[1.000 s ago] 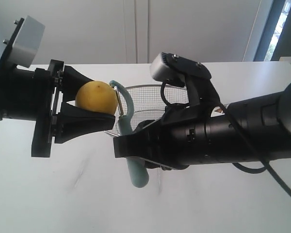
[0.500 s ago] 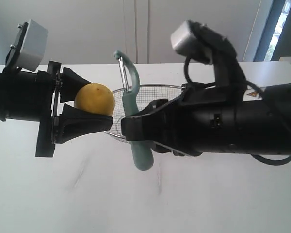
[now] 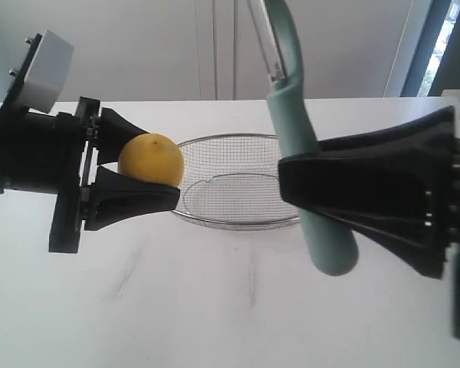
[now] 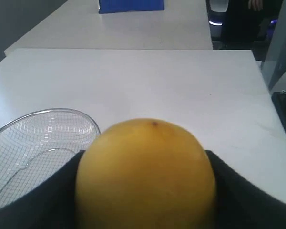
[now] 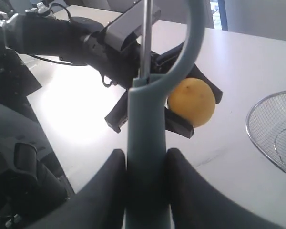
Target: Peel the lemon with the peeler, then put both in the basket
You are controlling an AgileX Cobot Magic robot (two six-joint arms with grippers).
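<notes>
While the left pincer (image 3: 159, 170) clamps the lemon (image 3: 151, 158) at nine o'clock, the right pincer (image 3: 286, 184) grips the teal peeler (image 3: 293, 115) at three (wire basket (image 3: 228, 138) sits between them).

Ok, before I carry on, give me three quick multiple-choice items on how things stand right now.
1. How many things lie in the oval silver wire-mesh basket?
A: none. B: one. C: two.
2. Where is the small round yellow lemon?
A: in that basket. B: on the table. C: between the left fingers.
3. The straight peeler with the teal plastic handle, held by the right fingers, is:
A: pressed on the lemon. B: clear of the lemon, blade end up. C: lying flat.

Answers:
1 A, as all the mesh that shows is bare.
2 C, as both fingers clamp it in the air.
3 B, as the exterior view shows a wide gap between them.
</notes>
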